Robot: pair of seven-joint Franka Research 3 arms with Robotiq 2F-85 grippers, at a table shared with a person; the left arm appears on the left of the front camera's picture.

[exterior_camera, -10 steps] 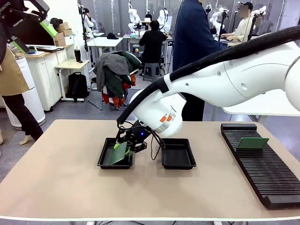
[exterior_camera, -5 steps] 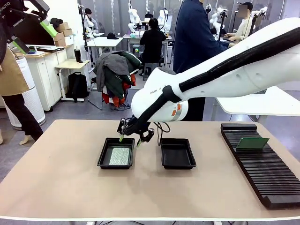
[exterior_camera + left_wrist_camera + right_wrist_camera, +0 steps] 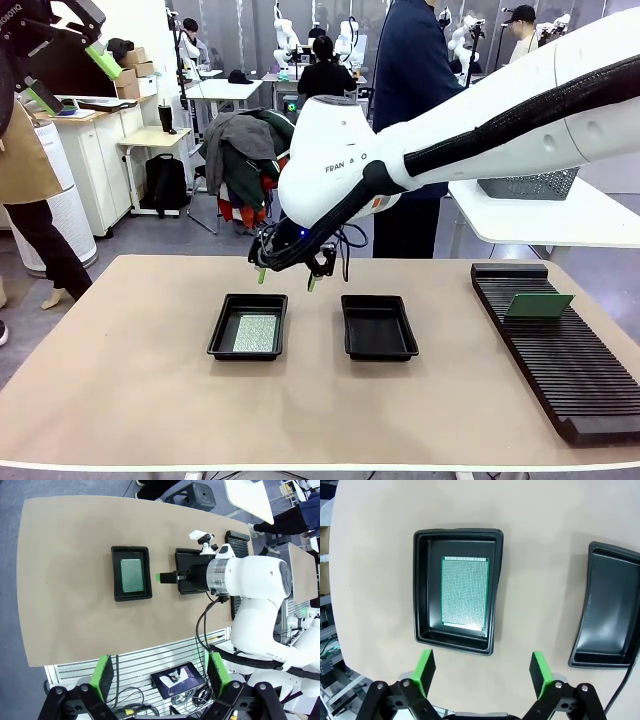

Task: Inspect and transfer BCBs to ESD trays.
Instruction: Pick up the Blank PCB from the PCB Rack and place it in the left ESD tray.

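Observation:
One BCB (image 3: 255, 332) lies flat in the left ESD tray (image 3: 222, 325), pale speckled face up. Beside it, the right ESD tray (image 3: 379, 330) holds nothing. My right gripper (image 3: 285, 277) hovers open above the gap between the trays, nothing between its fingers. From its wrist I look straight down on the BCB (image 3: 465, 592) in its tray (image 3: 420, 590), with the other tray (image 3: 607, 615) to the side and the open gripper (image 3: 482, 667) below. My left gripper (image 3: 75, 80) is raised high at the far left, open (image 3: 161, 677), overlooking the BCB (image 3: 132, 575) and tray (image 3: 116, 575).
A long black ribbed rack (image 3: 560, 360) lies along the table's right side with another green board (image 3: 539, 305) standing in it. A grey mesh basket (image 3: 528, 185) sits on a white table behind. A person in dark blue (image 3: 415, 90) stands at the far edge.
My right gripper let go of the board it held tilted in the left tray, opened, and rose up and back. The board now lies flat.

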